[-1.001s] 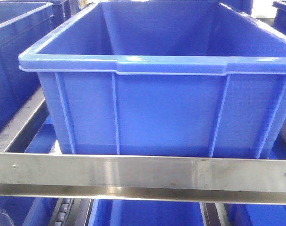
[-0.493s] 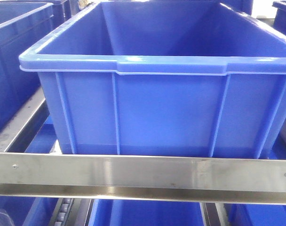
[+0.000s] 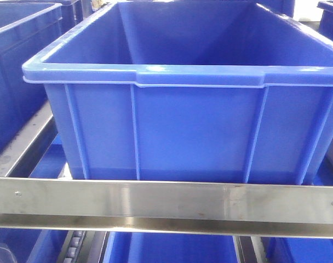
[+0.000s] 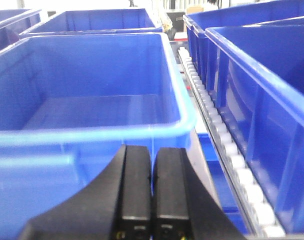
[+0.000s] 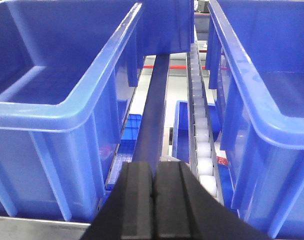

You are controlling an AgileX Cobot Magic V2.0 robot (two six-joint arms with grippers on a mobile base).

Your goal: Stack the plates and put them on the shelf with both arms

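**Both jaws pressed together and bare at the shelf, no plate in any view**

My left jaws (image 4: 152,187) are closed, the two black pads touching with nothing between them. They hang just in front of the near rim of a blue crate (image 4: 87,100), pointed into it. To the right of that crate a roller track (image 4: 217,130) of white wheels runs back along the shelf, and a second blue crate (image 4: 272,100) stands beyond it.

My right jaws (image 5: 154,200) are closed too, pad against pad, holding nothing. They sit above the gap between two blue crates, aimed down a steel rail (image 5: 154,105) with a line of white rollers (image 5: 199,125) just right of it. Lower crates show through the gap.

From the front, the shelf's brushed steel front rail (image 3: 166,203) crosses below a large blue crate (image 3: 183,120), with more crates on either side and beneath.

The plates do not appear in any of the three views. I can read no writing or label anywhere.
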